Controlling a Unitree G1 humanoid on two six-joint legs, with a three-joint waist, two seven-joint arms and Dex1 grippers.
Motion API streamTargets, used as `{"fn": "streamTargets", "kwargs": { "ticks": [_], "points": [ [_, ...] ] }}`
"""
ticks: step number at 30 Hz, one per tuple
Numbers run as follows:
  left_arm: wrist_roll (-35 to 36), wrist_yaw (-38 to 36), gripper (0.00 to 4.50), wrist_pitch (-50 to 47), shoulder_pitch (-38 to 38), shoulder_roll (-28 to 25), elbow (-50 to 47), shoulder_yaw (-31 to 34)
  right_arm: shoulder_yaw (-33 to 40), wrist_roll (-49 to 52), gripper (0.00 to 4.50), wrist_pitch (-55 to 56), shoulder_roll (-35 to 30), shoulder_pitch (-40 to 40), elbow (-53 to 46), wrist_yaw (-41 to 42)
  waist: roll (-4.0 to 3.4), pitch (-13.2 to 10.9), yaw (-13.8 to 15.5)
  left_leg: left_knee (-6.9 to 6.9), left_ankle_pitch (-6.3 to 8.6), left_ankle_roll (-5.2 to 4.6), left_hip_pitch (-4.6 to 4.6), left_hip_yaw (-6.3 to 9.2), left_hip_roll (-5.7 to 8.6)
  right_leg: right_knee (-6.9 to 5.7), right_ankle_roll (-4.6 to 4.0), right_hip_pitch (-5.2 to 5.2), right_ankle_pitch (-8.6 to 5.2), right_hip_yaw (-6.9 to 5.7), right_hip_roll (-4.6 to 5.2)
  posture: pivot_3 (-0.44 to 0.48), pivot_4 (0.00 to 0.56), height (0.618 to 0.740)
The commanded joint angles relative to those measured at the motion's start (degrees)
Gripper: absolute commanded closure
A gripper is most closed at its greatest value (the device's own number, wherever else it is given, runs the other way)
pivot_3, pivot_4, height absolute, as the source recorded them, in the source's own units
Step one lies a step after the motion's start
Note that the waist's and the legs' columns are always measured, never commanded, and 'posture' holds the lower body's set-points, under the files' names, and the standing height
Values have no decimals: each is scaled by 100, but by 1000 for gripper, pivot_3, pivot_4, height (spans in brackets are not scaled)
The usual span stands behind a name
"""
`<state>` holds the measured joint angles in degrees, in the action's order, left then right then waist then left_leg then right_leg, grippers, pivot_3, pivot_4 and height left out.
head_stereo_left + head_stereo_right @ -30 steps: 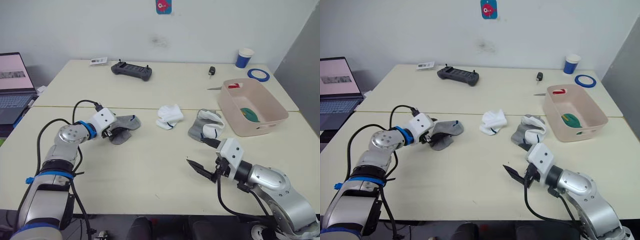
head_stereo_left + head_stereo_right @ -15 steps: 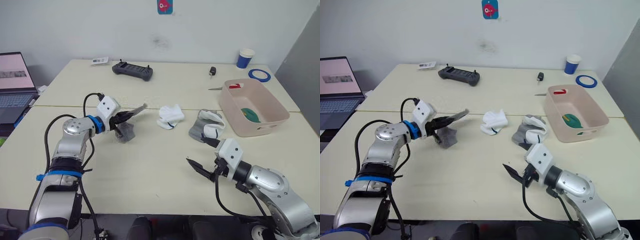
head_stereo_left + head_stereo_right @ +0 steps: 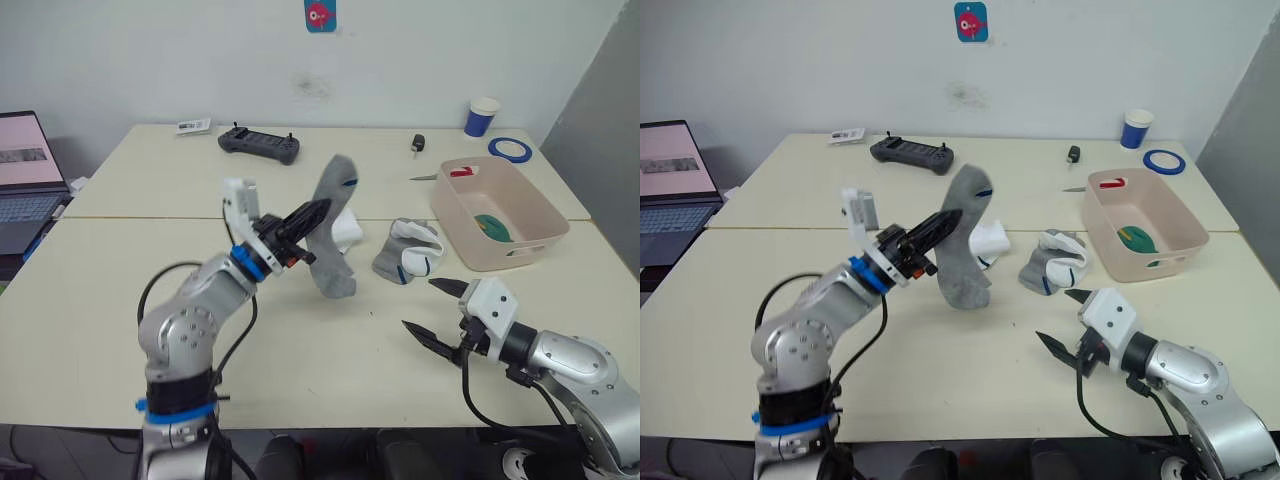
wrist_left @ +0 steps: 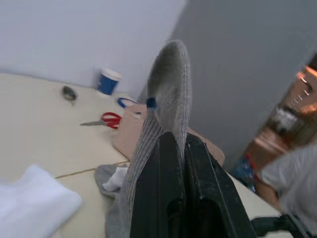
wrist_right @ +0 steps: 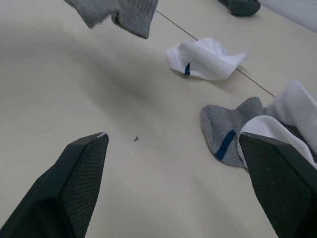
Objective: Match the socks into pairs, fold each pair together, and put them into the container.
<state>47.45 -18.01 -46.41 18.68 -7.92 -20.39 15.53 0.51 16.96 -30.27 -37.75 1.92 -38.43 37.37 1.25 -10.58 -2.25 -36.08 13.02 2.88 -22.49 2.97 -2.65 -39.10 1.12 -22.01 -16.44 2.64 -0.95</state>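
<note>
My left gripper [image 3: 308, 214] is shut on a grey sock with a blue mark [image 3: 331, 228] and holds it in the air over the middle of the table; the sock [image 4: 167, 74] hangs across the shut fingers. Just behind it a white sock [image 3: 349, 233] lies crumpled. Right of that lie another grey sock [image 5: 228, 133] and a white sock [image 5: 290, 116] on top of it. The pale pink container [image 3: 521, 247] stands at the right with a green sock [image 3: 493, 227] inside. My right gripper [image 3: 434, 307] hovers open near the front right, nothing between its fingers.
A black controller [image 3: 260, 144], a card [image 3: 195, 125] and a small black key [image 3: 417, 143] lie at the back. A blue-and-white cup [image 3: 482, 115], a blue tape roll [image 3: 512, 148] and red scissors [image 3: 452, 174] are back right. A laptop [image 3: 22, 175] sits far left.
My left gripper closed on the grey sock, lifted it off the table and swung it right toward the middle. The right gripper stayed open and moved slightly right. The camera shifted.
</note>
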Motion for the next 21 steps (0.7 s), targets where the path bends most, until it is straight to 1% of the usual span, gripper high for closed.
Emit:
{"fn": "streamTargets", "kwargs": {
  "ticks": [1, 3, 5, 9, 11, 12, 13, 15, 17, 20, 21],
  "points": [
    [-393, 393, 4476, 520, -670, 202, 189, 123, -213, -44, 0, 171, 104, -239, -48, -14, 1, 0, 21, 0, 0, 0, -1, 3, 0, 0, 0, -2, 0, -2, -1, 0, 150, 740],
    [-687, 502, 4476, 931, -1017, 357, 459, 103, -408, -94, 0, 172, 196, -373, -2, -46, 1, 0, 53, -2, 0, 0, -2, 3, 2, 1, 0, -1, 0, -3, 0, 0, 150, 740],
    [-876, 646, 4476, 1240, -1224, 499, 516, 100, -539, -111, 0, 167, 250, -451, 7, -39, 5, 0, 76, -5, -1, 1, -7, 0, 7, 3, -1, 0, 1, -2, 4, 0, 150, 740],
    [-1093, 696, 4476, 1522, -1484, 493, 363, 35, -698, -137, 0, 177, 306, -547, 48, -21, 6, 0, 99, -7, -1, 2, -18, -3, 17, 13, -1, -2, 1, -2, 14, 0, 150, 740],
    [-835, 713, 4476, 1558, -1631, 524, 283, 274, -806, -179, 0, 203, 342, -630, 118, -11, 8, 1, 82, -6, -1, 2, -18, -4, 17, 15, -1, -2, 1, -1, 14, 0, 150, 740],
    [-839, 800, 4476, 1576, -1701, 496, 273, 364, -849, -197, 0, 222, 350, -663, 143, -2, 8, 1, 76, -5, -1, 2, -19, -4, 14, 15, -1, -4, 1, -2, 13, 0, 150, 740],
    [-805, 804, 4057, 1561, -1788, 435, 232, 422, -878, -201, 0, 232, 369, -697, 163, 3, 8, 1, 67, -4, -1, 2, -18, -3, 13, 14, -1, -4, 1, -3, 13, 0, 150, 740],
    [-787, 774, 3646, 1531, -1947, 316, 127, 478, -930, -209, 0, 246, 411, -759, 197, 3, 7, 1, 37, -2, -1, 2, -17, -1, 8, 12, -1, -7, 1, -3, 6, 0, 150, 740],
    [-685, 724, 2999, 1456, -2144, 169, -5, 598, -1024, -258, 0, 254, 493, -848, 261, -19, 7, 2, 32, 0, -1, 1, -12, -1, 5, 9, -2, -8, 0, -2, 3, 0, 150, 740],
    [-561, 649, 2023, 1380, -2361, -128, -85, 797, -1184, -282, 0, 179, 687, -978, 314, -106, 7, 1, 43, 1, -1, 2, -13, 0, 3, 8, -4, -9, -1, -4, 3, 0, 150, 740],
    [-578, 484, 1718, 1366, -2450, -341, -114, 813, -1310, -319, 0, 137, 793, -1045, 336, -160, 9, 2, 45, 0, -1, 2, -14, 1, 3, 8, -4, -11, -1, -5, 3, 0, 150, 740]
  ]
}}
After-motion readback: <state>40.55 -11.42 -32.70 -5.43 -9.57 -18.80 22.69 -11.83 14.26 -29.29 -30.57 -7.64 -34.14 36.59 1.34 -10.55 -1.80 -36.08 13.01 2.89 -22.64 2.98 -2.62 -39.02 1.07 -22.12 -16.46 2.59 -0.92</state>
